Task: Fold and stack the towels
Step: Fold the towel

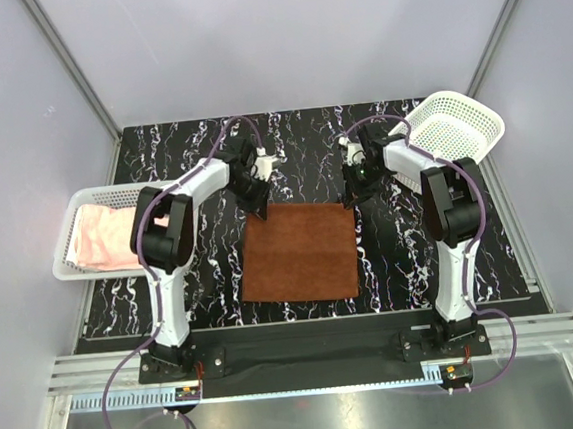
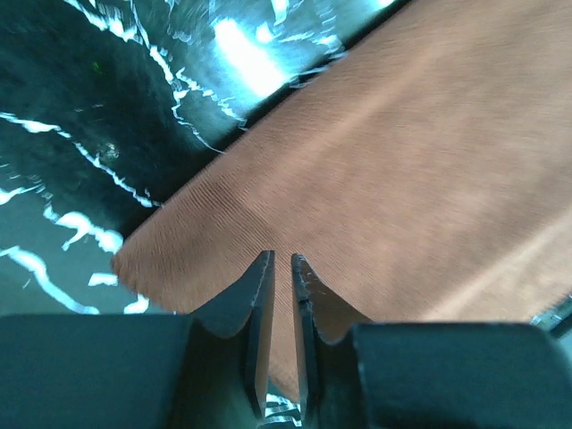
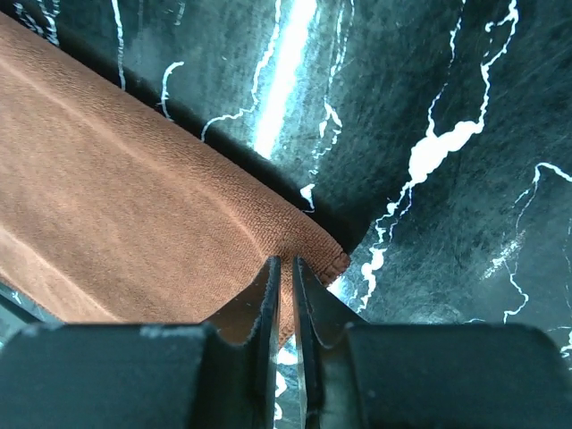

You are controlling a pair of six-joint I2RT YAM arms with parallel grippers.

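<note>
Left fingers [image 2: 256, 304] and right fingers [image 3: 266, 299] pinch the far corners of the rust-brown towel [image 1: 300, 251] — first fold, I judge; next I'd lift evenly, drawing both nearward.

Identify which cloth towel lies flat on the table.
The rust-brown cloth towel, spread out flat; the pale pink cloth towel sits bunched in the left white plastic mesh basket.

rust-brown towel [image 1: 300, 253] central, left basket [image 1: 62, 259], right basket [image 1: 457, 129] at edges, bare tabletop [image 1: 217, 281] between

We read no text, labels, brands, numbers or signs in any view; rust-brown towel [image 1: 300, 251] and marbled table [image 1: 187, 168] carry no print.
</note>
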